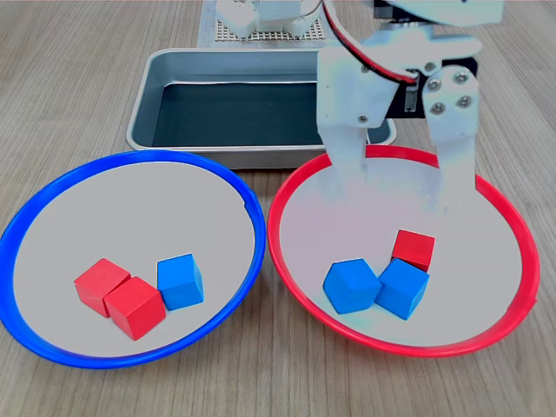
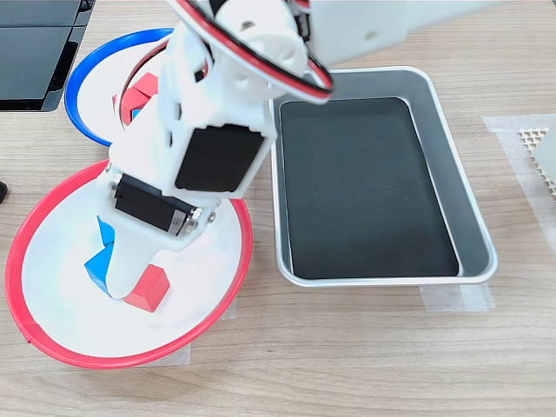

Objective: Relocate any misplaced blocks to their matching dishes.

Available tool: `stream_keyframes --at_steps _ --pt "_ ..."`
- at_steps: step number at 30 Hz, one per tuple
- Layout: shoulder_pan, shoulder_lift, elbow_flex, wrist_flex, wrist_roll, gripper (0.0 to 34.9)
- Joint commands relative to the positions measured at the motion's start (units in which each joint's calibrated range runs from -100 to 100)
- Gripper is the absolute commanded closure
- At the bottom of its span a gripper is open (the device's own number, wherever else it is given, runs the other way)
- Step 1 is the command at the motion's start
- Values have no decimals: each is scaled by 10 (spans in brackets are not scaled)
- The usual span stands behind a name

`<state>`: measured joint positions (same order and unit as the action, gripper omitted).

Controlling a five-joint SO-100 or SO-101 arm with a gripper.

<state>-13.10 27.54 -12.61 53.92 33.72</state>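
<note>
In the first exterior view the blue-rimmed dish [image 1: 130, 217] on the left holds two red blocks [image 1: 102, 282] [image 1: 135, 307] and one blue block [image 1: 181, 281]. The red-rimmed dish [image 1: 486, 252] on the right holds two blue blocks [image 1: 351, 285] [image 1: 402, 287] and one red block [image 1: 413, 248] close together. My gripper [image 1: 401, 195] hangs open over the back of the red-rimmed dish, above the red block, with nothing between its fingers. In the second exterior view a finger [image 2: 130, 269] reaches down beside the red block [image 2: 146, 287], and the arm hides most of the blue-rimmed dish [image 2: 82, 74].
A rectangular grey metal tray [image 1: 174, 143] with a dark bottom stands behind the two dishes; the second exterior view shows it [image 2: 382, 278] right of the red-rimmed dish [image 2: 61, 295]. The dishes nearly touch each other on the wooden table.
</note>
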Motion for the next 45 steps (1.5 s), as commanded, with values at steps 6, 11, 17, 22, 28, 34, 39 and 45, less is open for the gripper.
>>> stream_keyframes --at_steps 6,11,17,22,28,34,39,45 --pt "9 5 -30 -1 -52 141" --pt "4 39 -96 36 -78 141" --pt "5 84 -171 69 -81 144" --pt "10 108 -204 71 -81 146" --pt "16 149 -265 91 -79 162" --pt "21 171 -298 103 -81 168" --pt "25 186 -316 101 -81 173" --pt "26 193 -318 90 -78 201"
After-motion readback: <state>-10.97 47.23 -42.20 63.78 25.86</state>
